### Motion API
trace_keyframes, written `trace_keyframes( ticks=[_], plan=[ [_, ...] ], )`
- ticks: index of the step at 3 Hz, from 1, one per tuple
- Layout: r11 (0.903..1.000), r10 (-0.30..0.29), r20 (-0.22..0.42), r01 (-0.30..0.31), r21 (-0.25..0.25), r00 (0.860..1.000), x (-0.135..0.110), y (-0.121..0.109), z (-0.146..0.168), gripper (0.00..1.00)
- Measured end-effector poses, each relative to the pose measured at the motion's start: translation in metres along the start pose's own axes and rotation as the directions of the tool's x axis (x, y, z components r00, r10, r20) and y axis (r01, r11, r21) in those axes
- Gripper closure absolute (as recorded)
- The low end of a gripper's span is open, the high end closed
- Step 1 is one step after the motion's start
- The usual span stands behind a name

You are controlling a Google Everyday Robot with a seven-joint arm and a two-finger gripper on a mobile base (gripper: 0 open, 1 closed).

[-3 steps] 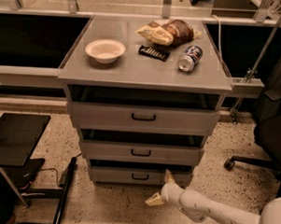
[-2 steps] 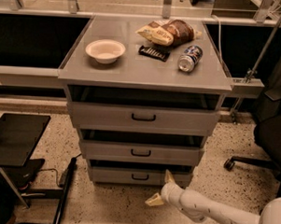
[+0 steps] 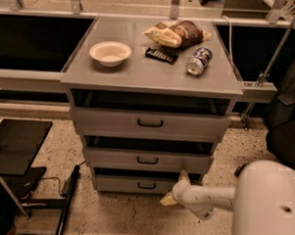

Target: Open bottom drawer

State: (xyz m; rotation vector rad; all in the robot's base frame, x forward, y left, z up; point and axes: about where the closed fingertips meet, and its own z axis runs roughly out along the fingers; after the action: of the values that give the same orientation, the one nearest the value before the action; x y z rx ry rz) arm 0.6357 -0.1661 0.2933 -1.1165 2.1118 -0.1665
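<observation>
grey metal bottom drawer (image 3: 130, 185), lowest tier of a three-drawer cabinet (image 3: 223, 138), sits just above the speckled floor (image 3: 118, 218) with its small black handle (image 3: 147, 185) at centre, its front stepped back under the middle drawer (image 3: 111, 158). the robot's end effector (image 3: 176, 189) hovers at the drawer's right end, fingers spread and grasping nothing: one tan fingertip (image 3: 184, 176) points up across the drawer front's right corner, the other angles down toward the floor. whether the upper finger touches the metal cannot be told. compared with a second ago, the end effector has edged slightly up and to the right, closer in against the drawer; the white arm (image 3: 215, 197) has followed, and the cabinet and its load have not moved. on the surface (image 3: 144, 75) lie a white bowl (image 3: 110, 53), a crumpled snack bag (image 3: 178, 33), a flat dark packet (image 3: 161, 55) and a can (image 3: 199, 61) on its side. the can's blue label and the bag's print cannot be read.
</observation>
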Motion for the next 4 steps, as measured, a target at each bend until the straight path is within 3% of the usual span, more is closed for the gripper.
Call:
trace_keyframes(
  ticks=[1, 4],
  plan=[
    [0.9990, -0.017, -0.045, 0.019, 0.039, 0.999, 0.002, -0.013, -0.006, 0.00],
    [0.9997, 0.000, -0.048, 0.001, 0.023, 0.999, 0.014, -0.010, -0.003, 0.00]
  ],
)
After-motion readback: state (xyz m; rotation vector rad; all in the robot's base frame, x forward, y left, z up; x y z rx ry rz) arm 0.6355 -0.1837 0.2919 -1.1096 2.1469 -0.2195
